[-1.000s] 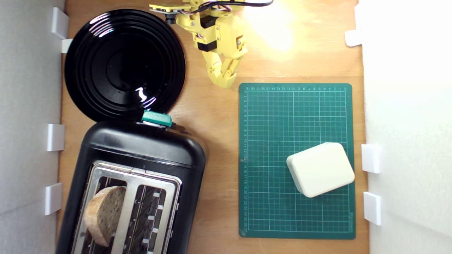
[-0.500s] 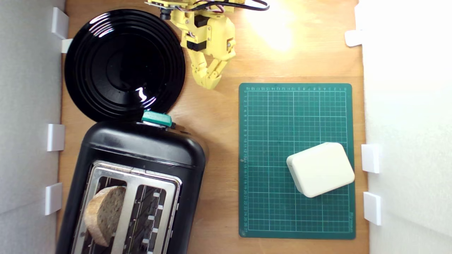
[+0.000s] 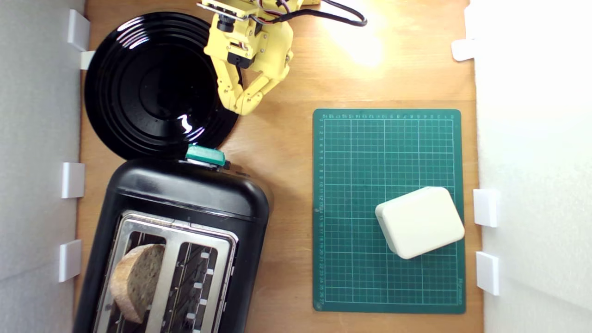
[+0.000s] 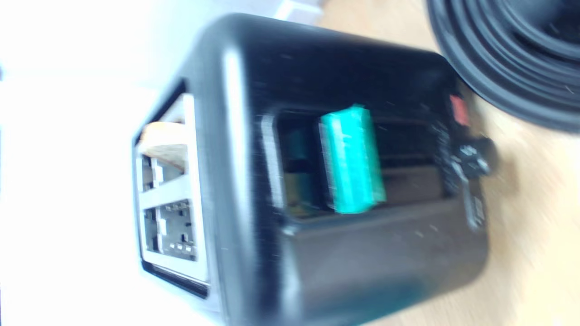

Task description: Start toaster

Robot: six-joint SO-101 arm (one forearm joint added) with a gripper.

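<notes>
Lengthwise, toaster (image 3: 185, 203) lever end facing plate (image 3: 138, 83)

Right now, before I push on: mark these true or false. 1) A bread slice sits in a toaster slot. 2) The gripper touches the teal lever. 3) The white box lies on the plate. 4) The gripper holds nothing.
1) True: a bread slice sits in one slot of the toaster.
2) False: the gripper is apart from the teal lever, over the plate edge.
3) False: the white box lies on the green mat.
4) True.
</notes>
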